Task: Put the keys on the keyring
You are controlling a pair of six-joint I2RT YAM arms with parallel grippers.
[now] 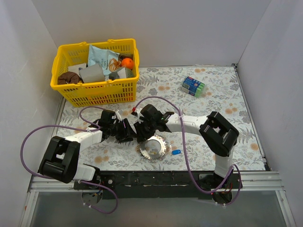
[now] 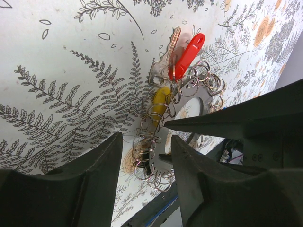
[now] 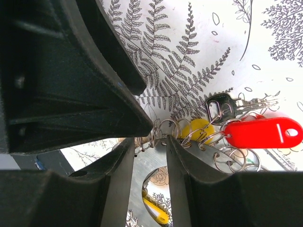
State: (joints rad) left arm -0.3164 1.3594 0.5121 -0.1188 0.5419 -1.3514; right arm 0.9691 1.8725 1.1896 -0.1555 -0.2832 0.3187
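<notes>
White walls (image 1: 165, 28) enclose a floral counter (image 1: 222, 123). The left end effector (image 2: 147, 139) and right end effector (image 3: 149, 140) narrowly straddle the silvery coiled-edge metal keyring (image 1: 154, 149); grip unclear.

One keyring (image 1: 158, 150), seemingly three keys (image 1: 176, 152), one yellow basket (image 1: 99, 94), one blue-green packet (image 1: 193, 86)

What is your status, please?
Left gripper, right gripper astride coiled silvery metal keyring, grip unclear. At its rim: yellow key, red tag. Apart: blue key. Nothing blocking.

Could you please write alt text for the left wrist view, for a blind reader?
The left gripper straddles the coiled edge of the keyring, with a fern-print cloth behind it. A red tag, a metal key and a yellow tag sit along the ring's rim.
</notes>
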